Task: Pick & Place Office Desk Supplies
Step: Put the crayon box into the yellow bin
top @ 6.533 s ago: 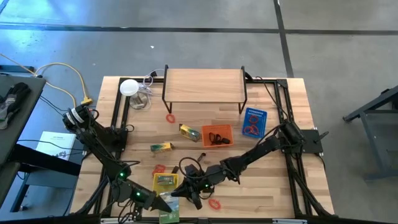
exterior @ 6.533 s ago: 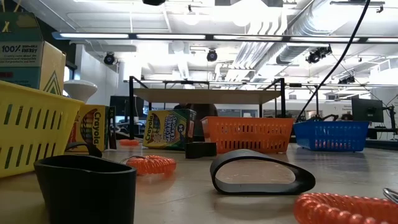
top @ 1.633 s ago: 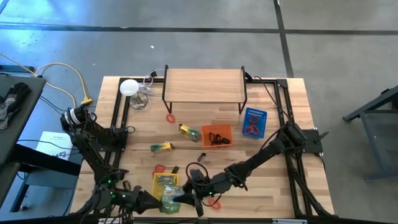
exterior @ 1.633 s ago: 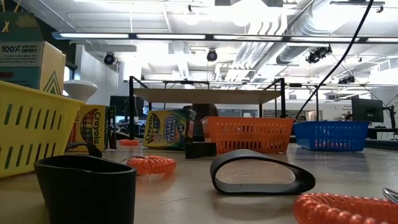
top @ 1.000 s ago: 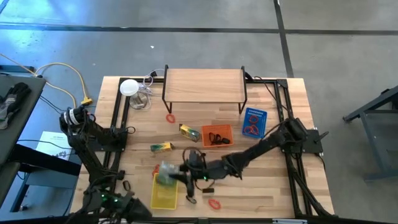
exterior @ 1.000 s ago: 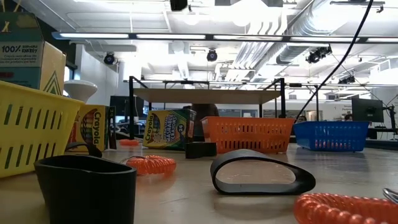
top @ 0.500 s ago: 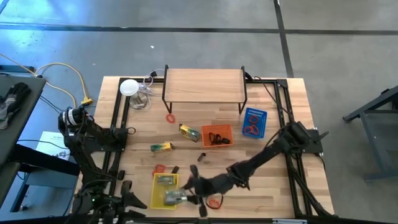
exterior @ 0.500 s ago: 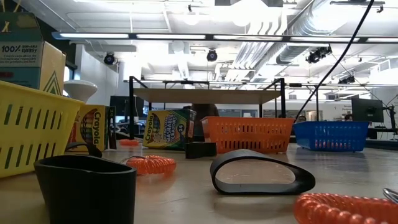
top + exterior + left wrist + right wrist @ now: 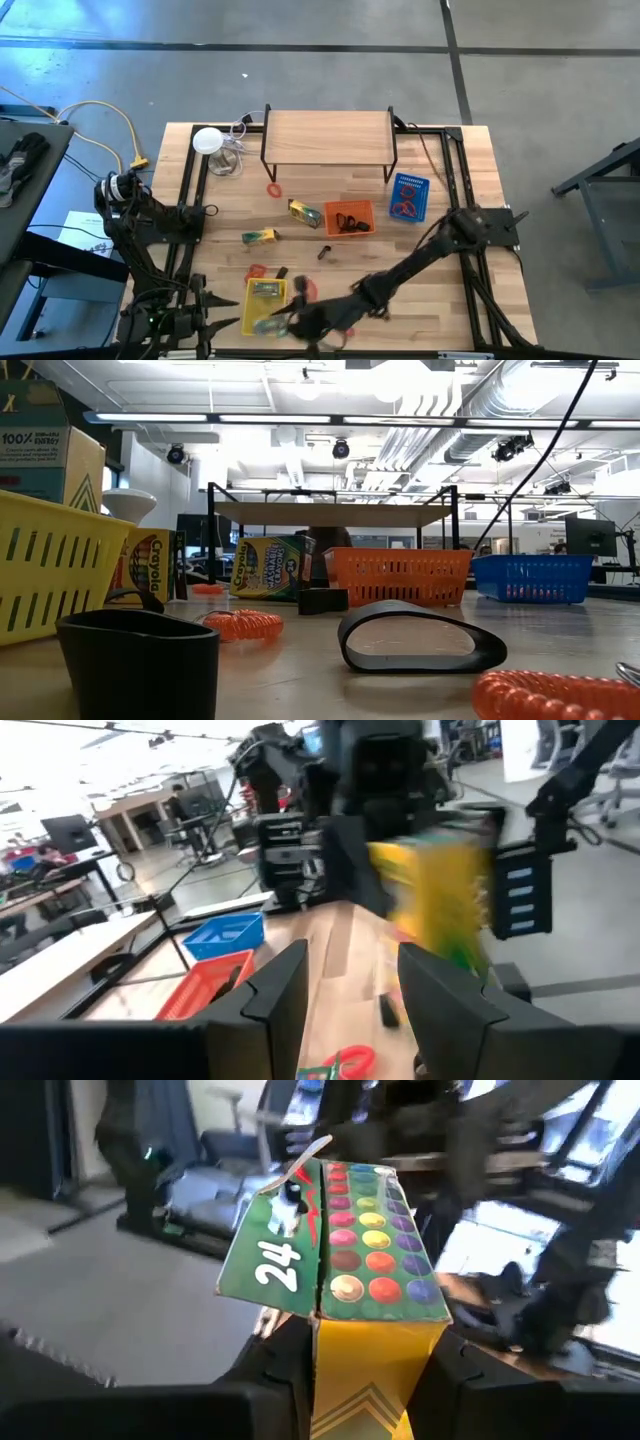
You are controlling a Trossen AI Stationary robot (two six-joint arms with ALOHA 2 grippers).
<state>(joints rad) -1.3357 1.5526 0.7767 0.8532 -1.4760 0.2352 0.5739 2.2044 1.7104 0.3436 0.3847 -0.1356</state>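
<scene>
From above, your right end effector (image 9: 283, 322) is reached far across the counter (image 9: 440, 300) to the near edge, and it sits over the yellow basket (image 9: 262, 305). That long, low stretch of the arm makes sense if the crayon pack (image 9: 270, 322) it carries is meant for that basket; a second pack already lies in the basket's far end. Loose supplies wait well beyond the end effector: a red band (image 9: 273, 189), two more packs, and black clips near the orange basket (image 9: 349, 217). The blue basket (image 9: 408, 196) is further off on the right-arm side. Your left end effector (image 9: 178, 322) is over the counter's near-left part, just left of the yellow basket, out of the way.

At counter height neither arm shows. You see the yellow basket's wall (image 9: 50, 565) close by, an upright crayon pack (image 9: 270, 567) further back, a coiled orange band (image 9: 243, 624) and a black loop (image 9: 420, 638) lying flat.

In the left wrist view the left end effector (image 9: 350, 990) has its fingers apart with nothing between them, pointed across at the right arm and the blurred yellow pack (image 9: 445, 895) it carries.

In the right wrist view the right end effector (image 9: 365, 1370) is clamped on the crayon pack (image 9: 345, 1260), its fingers pressing the narrow sides so the flap end points forward, which I judge suits lowering it lengthwise.
</scene>
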